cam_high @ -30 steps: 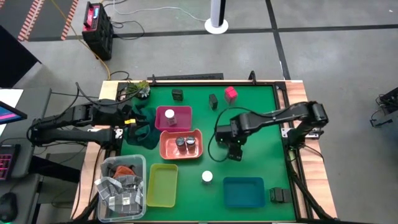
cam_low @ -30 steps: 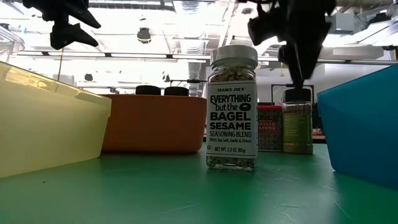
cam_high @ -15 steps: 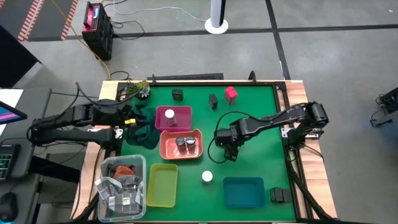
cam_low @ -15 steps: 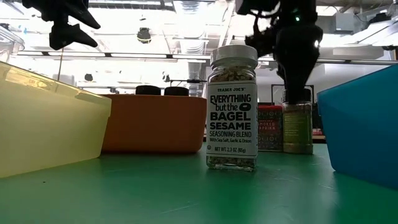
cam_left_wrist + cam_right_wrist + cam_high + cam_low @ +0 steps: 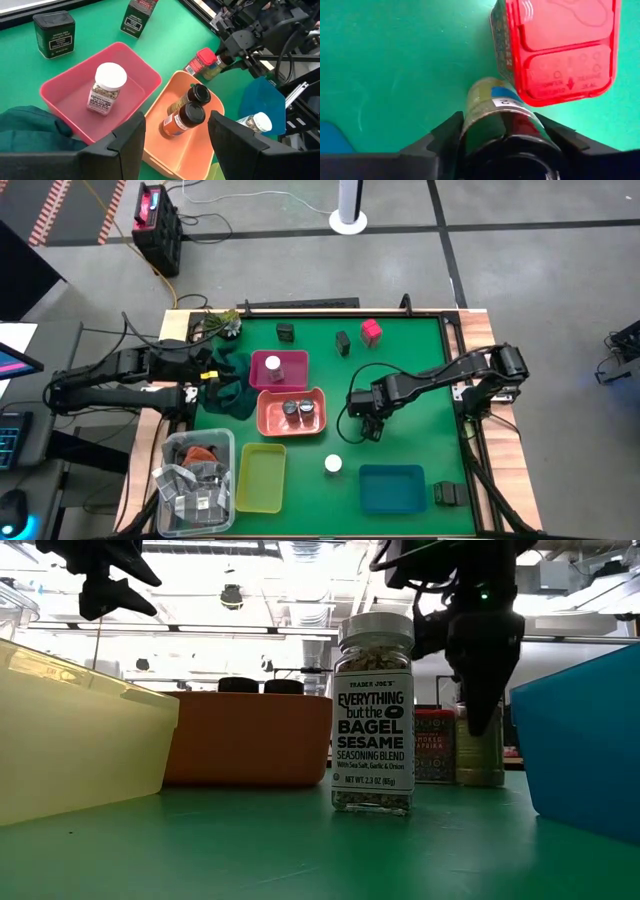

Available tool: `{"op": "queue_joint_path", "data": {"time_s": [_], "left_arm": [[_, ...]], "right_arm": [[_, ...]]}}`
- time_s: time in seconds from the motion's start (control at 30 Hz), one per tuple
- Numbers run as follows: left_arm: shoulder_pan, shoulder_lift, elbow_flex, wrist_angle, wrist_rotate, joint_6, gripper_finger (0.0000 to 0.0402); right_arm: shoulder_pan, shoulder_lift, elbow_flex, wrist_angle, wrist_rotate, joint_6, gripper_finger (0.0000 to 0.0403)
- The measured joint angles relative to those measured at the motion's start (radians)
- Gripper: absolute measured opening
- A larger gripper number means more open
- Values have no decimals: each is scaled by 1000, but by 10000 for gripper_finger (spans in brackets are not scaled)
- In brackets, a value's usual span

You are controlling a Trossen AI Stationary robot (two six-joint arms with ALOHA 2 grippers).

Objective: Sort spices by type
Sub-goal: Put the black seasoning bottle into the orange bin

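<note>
the right end effector (image 5: 374, 427) is closing around a dark-lidded spice jar (image 5: 492, 107) beside a red box (image 5: 555, 47), not visibly clamped yet, and next needs lifting it toward the orange tray (image 5: 268, 420).

A robotics lab, clearly: green-topped table (image 5: 410, 370) on grey concrete floor (image 5: 540, 270), hazard-striped tape (image 5: 60, 205) far left, ceiling strip lights (image 5: 300, 555) overhead.

Green-topped table (image 5: 420, 380) bearing: pink tray (image 5: 262, 381), orange tray (image 5: 268, 420), yellow tray (image 5: 260, 478), blue tray (image 5: 392, 492), clear bin (image 5: 175, 480), dark green cloth (image 5: 228, 385); loose items include a white-capped jar (image 5: 333, 465), pink box (image 5: 371, 332), two dark boxes (image 5: 285, 332) near the far edge
</note>
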Motion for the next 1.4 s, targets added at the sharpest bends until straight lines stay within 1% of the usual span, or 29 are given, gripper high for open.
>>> {"op": "queue_joint_path", "data": {"time_s": [0.07, 0.13, 0.23, 0.3, 0.37, 0.43, 0.53, 0.63, 0.77, 0.87, 0.97, 1.1, 1.2, 1.4], "left_arm": [[0, 0, 0, -1, 20, -7, 206], [0, 0, 0, -7, 52, -10, 206], [0, -1, 0, -38, 78, -9, 206], [0, -1, 0, -54, 79, -4, 206], [0, -1, 0, -46, 80, 4, 206], [0, -1, 0, -35, 74, 5, 206], [0, 0, 0, -9, 62, 6, 206], [0, 0, 0, 6, 62, 6, 206], [0, 0, 0, 2, 61, 6, 206], [0, 0, 0, 1, 61, 5, 206], [0, -2, 0, 0, 62, -2, 206], [0, -1, 0, -1, 62, -2, 206], [0, -1, 0, 0, 62, -4, 206], [0, -1, 0, 0, 62, -5, 206]], "right_arm": [[0, 0, 22, -28, -19, -10, 214], [-1, 0, 67, -97, -55, -46, 214], [5, 0, 165, -223, -70, -88, 214], [12, 0, 248, -262, -77, -110, 216], [20, 0, 329, -226, -91, -129, 227], [30, 0, 386, -129, -86, -140, 236], [20, 27, 445, 14, -68, -144, 235], [-4, 98, 515, 45, -67, -154, 225], [-15, 227, 675, 50, -69, -245, 220], [-11, 322, 803, -24, -71, -311, 226], [-13, 396, 885, -143, -79, -364, 229], [-13, 425, 911, -182, -107, -444, 227], [-16, 428, 897, -196, -103, -456, 227], [-58, 429, 873, -191, -88, -478, 227]]}}
